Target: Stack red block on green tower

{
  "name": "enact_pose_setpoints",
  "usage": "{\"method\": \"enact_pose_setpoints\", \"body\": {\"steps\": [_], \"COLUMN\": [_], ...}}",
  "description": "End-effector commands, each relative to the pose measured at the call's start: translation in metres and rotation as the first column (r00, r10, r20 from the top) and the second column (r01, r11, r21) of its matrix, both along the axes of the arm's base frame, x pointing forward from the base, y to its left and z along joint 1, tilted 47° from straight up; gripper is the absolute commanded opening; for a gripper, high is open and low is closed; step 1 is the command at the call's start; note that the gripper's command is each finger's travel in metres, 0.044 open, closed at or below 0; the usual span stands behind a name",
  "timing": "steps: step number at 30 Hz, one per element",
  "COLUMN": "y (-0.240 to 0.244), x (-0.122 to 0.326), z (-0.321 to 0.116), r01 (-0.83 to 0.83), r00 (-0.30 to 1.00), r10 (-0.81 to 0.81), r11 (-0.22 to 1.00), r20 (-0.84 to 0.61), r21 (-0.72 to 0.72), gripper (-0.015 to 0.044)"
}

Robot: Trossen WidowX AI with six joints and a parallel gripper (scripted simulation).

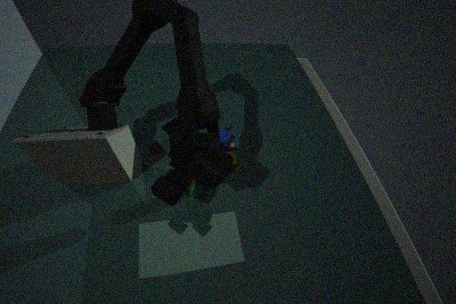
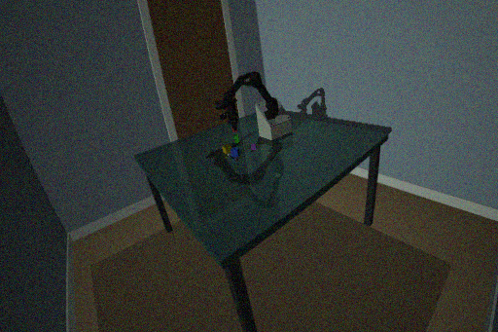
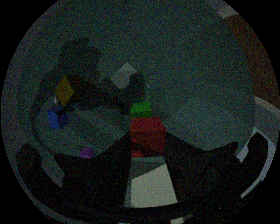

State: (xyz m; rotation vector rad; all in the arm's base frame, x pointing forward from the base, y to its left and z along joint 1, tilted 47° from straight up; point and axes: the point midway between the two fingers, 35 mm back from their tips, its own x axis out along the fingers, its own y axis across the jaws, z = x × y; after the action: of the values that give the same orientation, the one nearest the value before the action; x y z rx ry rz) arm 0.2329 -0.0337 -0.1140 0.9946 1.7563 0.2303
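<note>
The red block is between the fingers of my gripper, which is shut on it. The green tower shows as one green block. In the exterior view the red block is just above the green one. In the wrist view the green block shows directly beyond the red block's upper edge. The fingers hide much of both in the top view. I cannot tell whether red and green touch.
A blue block and a yellow block lie near each other, off to one side of the green block. A small purple block lies nearer the pale box by the arm's base.
</note>
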Motion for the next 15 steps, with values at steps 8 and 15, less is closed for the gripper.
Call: {"method": "enact_pose_setpoints", "body": {"steps": [8,15], "y": [0.022,0.023], "x": [-0.004,-0.004], "z": [-0.018,-0.019], "r01": [0.003,0.003], "r00": [1.000,1.000], "r10": [-0.003,-0.003], "r11": [1.000,1.000], "r20": [-0.005,-0.005], "r21": [0.005,0.005], "gripper": [0.0000,0.0000]}}
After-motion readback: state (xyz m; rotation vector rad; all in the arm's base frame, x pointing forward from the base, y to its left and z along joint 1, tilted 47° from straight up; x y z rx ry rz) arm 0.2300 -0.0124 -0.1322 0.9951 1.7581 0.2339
